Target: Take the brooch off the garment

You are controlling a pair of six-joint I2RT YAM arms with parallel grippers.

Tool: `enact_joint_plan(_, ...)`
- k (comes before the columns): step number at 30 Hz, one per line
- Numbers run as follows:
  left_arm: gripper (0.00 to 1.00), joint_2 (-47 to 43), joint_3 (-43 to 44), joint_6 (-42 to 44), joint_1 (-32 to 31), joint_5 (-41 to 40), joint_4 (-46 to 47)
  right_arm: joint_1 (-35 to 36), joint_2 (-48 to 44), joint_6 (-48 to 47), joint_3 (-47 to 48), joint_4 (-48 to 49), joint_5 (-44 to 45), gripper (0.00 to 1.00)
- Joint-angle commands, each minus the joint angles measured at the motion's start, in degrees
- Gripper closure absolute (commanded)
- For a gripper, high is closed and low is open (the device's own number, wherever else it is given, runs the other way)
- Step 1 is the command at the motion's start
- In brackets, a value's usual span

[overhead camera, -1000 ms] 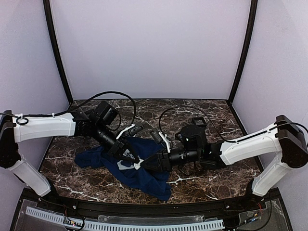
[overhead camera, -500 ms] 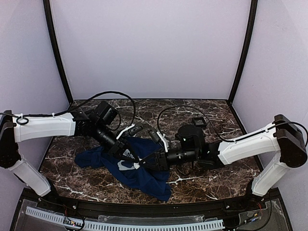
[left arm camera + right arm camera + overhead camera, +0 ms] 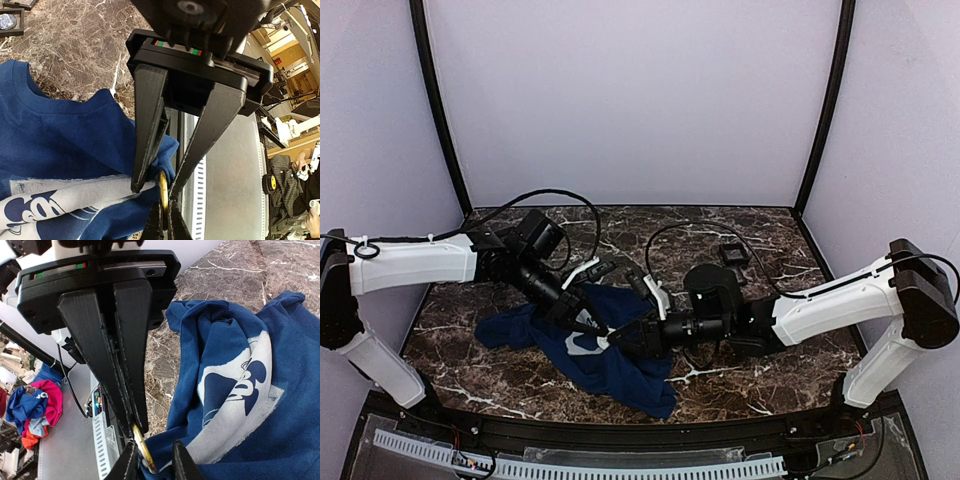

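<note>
The garment (image 3: pixel 620 372) is a navy T-shirt with a pale print (image 3: pixel 240 385), crumpled on the marble between the arms. My left gripper (image 3: pixel 594 333) (image 3: pixel 154 191) is open around a raised fold of its cloth (image 3: pixel 75 145). The brooch (image 3: pixel 163 187) (image 3: pixel 141 446) shows edge-on as a thin gold-rimmed disc in that fold, between the left fingers. My right gripper (image 3: pixel 616 342) (image 3: pixel 134 429) meets it from the opposite side, shut on the disc's rim. In the left wrist view the right fingers (image 3: pixel 156 225) rise from below onto the disc.
A small black square tray (image 3: pixel 731 253) sits at the back right. In the left wrist view, a black tray (image 3: pixel 9 22) at the top left holds a bluish glinting piece. Black cables (image 3: pixel 560 193) loop behind the arms. A slotted rail (image 3: pixel 580 466) lines the near edge.
The right arm has edged left toward the left gripper, uncovering the black tray behind it. The left arm and the shirt have barely moved.
</note>
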Motion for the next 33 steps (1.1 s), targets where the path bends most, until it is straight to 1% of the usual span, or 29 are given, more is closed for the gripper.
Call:
enact_joint_plan(1,0.99,-1.4,0.9,0.7,-0.3,2.3,0.0,-0.4,-0.5,-1.1,-0.8,-3.7,0.2,0.71)
enact_joint_plan(4,0.99,-2.2,0.8,-0.1,-0.3,-4.0,0.8,-0.4,-4.0,0.5,-2.5,-1.8,-0.6,0.43)
enact_joint_plan(6,0.99,-2.8,0.4,-0.4,-0.2,-6.7,1.5,-0.3,-6.1,0.8,-3.5,-2.3,0.9,0.30)
enact_joint_plan(7,0.99,-2.9,0.2,-0.6,-0.1,-7.2,1.8,-0.4,-6.8,0.6,-3.9,-2.8,1.8,0.26)
enact_joint_plan(8,0.99,-3.4,0.0,-0.9,-0.1,-7.6,2.5,-0.3,-7.2,0.5,-4.3,-3.3,2.8,0.24)
enact_joint_plan(10,0.99,-4.1,-0.6,-1.7,0.0,-7.9,4.0,-0.3,-6.8,0.2,-4.3,-4.5,3.9,0.23)
enact_joint_plan(13,0.99,-4.8,-1.5,-2.4,0.0,-8.3,5.4,-0.2,-5.0,0.2,-3.9,-5.2,3.5,0.27)
enact_joint_plan(17,0.99,-5.8,-2.3,-3.6,-0.1,-8.2,7.5,0.1,-3.1,0.0,-3.4,-4.6,3.2,0.36)
enact_joint_plan(18,0.99,-5.9,-2.4,-3.8,-0.1,-8.2,7.7,0.1,-2.8,-0.3,-2.9,-4.7,3.1,0.41)
enact_joint_plan(20,0.99,-6.1,-2.6,-4.1,0.0,-8.7,8.1,0.4,-2.1,-0.7,-2.0,-4.7,2.4,0.57)
enact_joint_plan(22,0.99,-6.5,-3.2,-4.7,0.0,-9.9,9.1,0.8,-1.7,-0.9,-1.2,-4.5,2.0,0.70)
enact_joint_plan(24,0.99,-7.2,-3.9,-5.3,0.0,-11.2,10.3,1.3,-1.3,-1.2,-0.6,-4.3,1.6,0.79)
enact_joint_plan(26,0.99,-7.9,-4.5,-5.5,0.1,-12.4,11.6,1.7,-0.7,-1.1,-0.2,-3.8,0.9,0.86)
enact_joint_plan(29,0.99,-9.1,-5.4,-7.3,0.3,-13.9,13.5,2.3,0.5,-0.6,0.7,-2.5,-0.4,0.89)
enact_joint_plan(33,0.99,-9.8,-6.0,-8.4,0.6,-14.3,15.0,3.2,3.1,-0.8,3.2,-1.5,-2.3,0.89)
